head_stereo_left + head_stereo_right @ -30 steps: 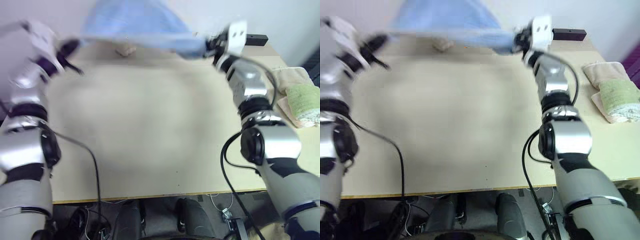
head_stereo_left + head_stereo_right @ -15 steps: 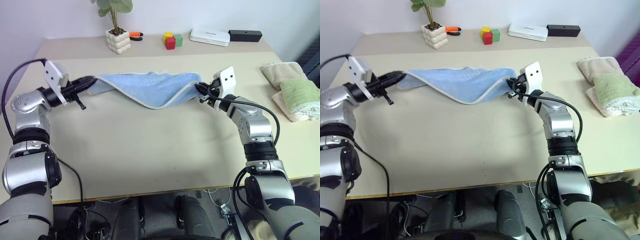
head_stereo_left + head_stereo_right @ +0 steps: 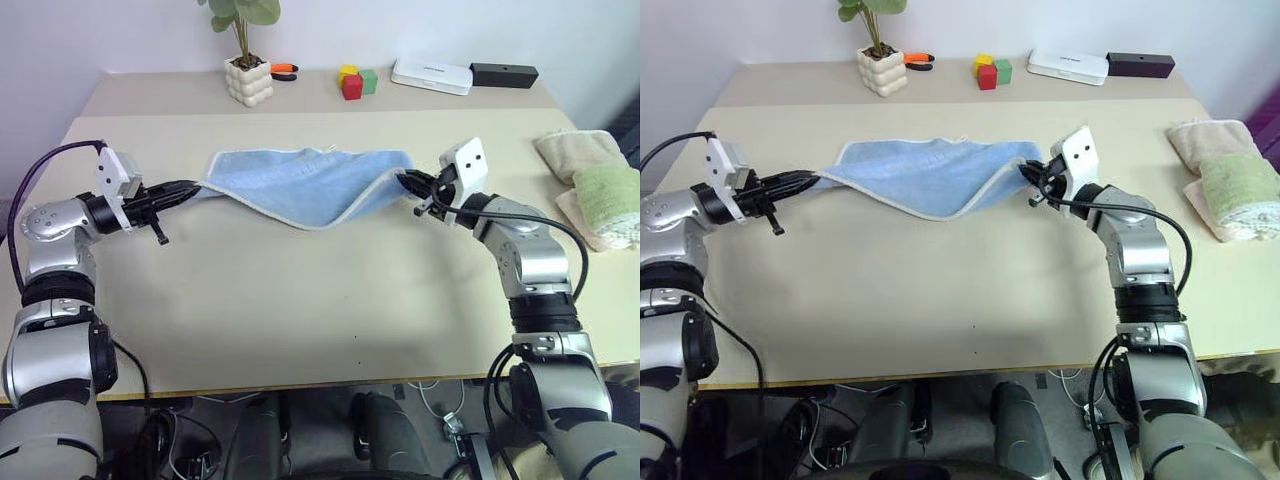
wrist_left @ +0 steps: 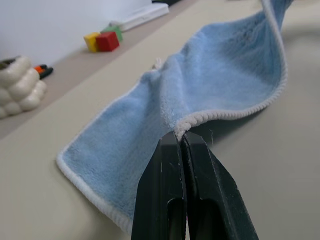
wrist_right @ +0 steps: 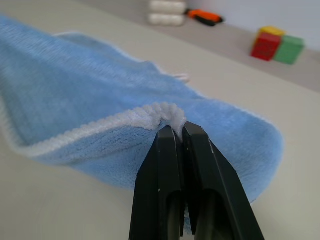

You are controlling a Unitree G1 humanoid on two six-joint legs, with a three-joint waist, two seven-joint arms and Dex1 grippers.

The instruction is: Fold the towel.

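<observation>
Where towel sags, beige tabletop.

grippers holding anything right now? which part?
Both hold the light-blue terry towel: the left gripper and the right gripper are each shut on its whitish edge trim, at opposite ends, the cloth sagging between them.

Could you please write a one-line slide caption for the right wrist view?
Right claw shut on the blue towel's white-trimmed edge above the table.
</observation>
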